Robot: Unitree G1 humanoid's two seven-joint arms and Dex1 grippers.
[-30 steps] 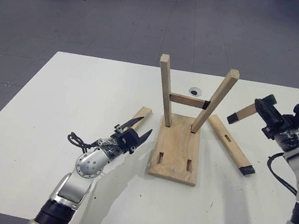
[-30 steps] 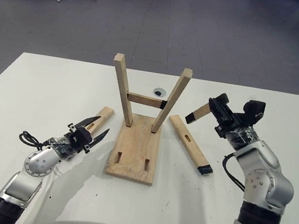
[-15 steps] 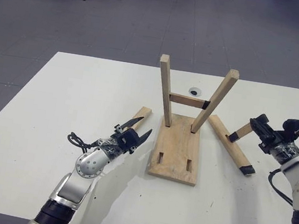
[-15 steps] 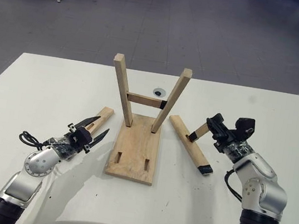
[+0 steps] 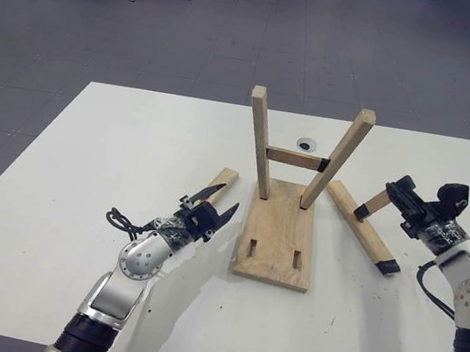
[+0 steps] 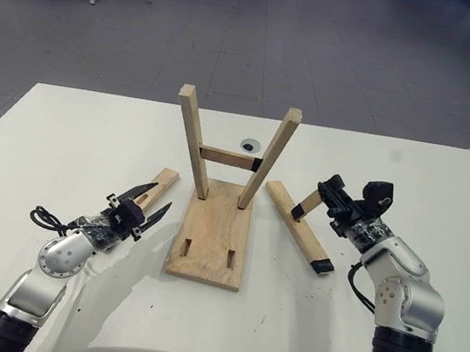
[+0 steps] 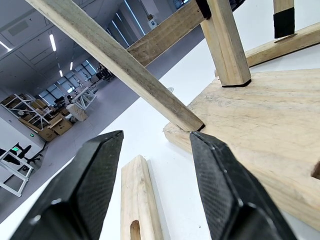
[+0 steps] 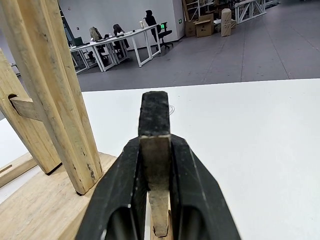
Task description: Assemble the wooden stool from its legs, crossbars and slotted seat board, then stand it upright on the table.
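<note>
White table (image 5: 86, 163): right gripper (image 5: 398, 193) pinches crossbar (image 5: 375, 204) at slotted leg (image 5: 374, 242), likely for insertion; left gripper (image 5: 224, 199) spread by spare leg (image 5: 224, 179)

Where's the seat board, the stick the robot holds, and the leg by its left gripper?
seat board (image 5: 277, 235): left eye view, flat middle.
stick (image 5: 375, 204): left eye view, bare wood.
leg (image 5: 223, 181): left eye view, visible middle.

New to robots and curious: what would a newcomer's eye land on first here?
The half-built stool at the middle of the table: a seat board lying flat with two legs rising from its far end, joined by a crossbar. To its right, the right gripper is shut on a short black-tipped crossbar over a loose leg; to its left, the open left gripper sits by another loose leg.
</note>
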